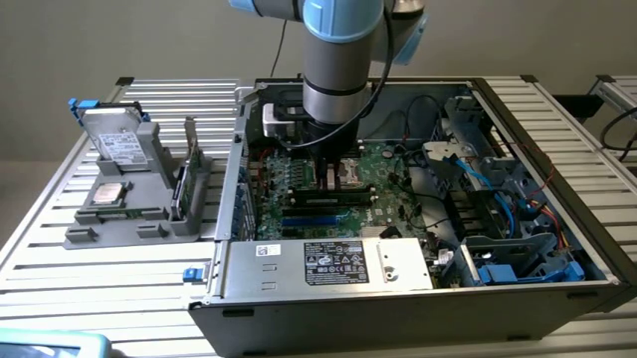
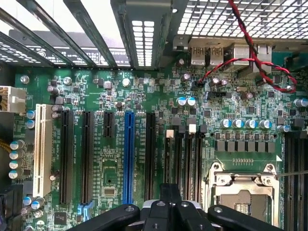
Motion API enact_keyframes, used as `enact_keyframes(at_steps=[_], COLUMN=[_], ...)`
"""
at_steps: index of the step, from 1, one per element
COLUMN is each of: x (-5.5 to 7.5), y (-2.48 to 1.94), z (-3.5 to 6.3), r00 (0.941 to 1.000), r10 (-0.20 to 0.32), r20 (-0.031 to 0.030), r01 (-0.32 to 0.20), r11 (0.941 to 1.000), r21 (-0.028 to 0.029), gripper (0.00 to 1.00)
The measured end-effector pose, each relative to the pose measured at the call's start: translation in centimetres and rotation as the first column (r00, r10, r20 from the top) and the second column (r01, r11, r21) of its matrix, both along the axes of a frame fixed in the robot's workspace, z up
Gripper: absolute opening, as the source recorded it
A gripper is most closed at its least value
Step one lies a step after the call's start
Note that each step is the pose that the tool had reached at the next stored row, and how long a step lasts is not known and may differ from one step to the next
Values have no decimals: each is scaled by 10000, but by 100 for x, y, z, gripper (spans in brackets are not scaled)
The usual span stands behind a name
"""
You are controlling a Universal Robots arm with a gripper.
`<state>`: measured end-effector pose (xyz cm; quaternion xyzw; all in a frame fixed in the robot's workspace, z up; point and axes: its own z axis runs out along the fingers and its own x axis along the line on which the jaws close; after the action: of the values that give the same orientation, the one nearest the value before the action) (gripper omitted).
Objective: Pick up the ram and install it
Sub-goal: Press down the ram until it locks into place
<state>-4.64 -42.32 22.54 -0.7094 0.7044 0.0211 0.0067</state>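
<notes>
I am hovering with my claw [image 2: 169,208] pinched shut, its black fingers [image 2: 166,195] pressing together just over the black memory slots [image 2: 185,159] of the green motherboard [image 2: 110,159], beside the silver processor socket [image 2: 243,192]. My arm [image 1: 339,67] is reaching down into the open computer case [image 1: 398,313]. The ram [image 1: 186,183] is standing on its edge in the grey holder [image 1: 139,224], outside the case on the exterior view's left.

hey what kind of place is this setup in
Probably a robotics lab or test bench for computer assembly: an open computer case with its motherboard exposed sits on a slatted metal table, with a grey parts fixture beside it and a robot arm reaching in.
</notes>
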Motion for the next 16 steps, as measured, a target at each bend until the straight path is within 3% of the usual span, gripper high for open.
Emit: enact_keyframes(at_steps=[2, 8, 16], x=[-3, -9, 5], y=[1, 0, 8], z=[52, 326, 540], r00=[10000, 10000, 10000], r10=[1, 5, 4], r20=[1, -5, -14], r01=[-1, -5, -4], r11=[10000, 9999, 9999], r21=[-32, -103, -152], gripper=[11, 11, 11])
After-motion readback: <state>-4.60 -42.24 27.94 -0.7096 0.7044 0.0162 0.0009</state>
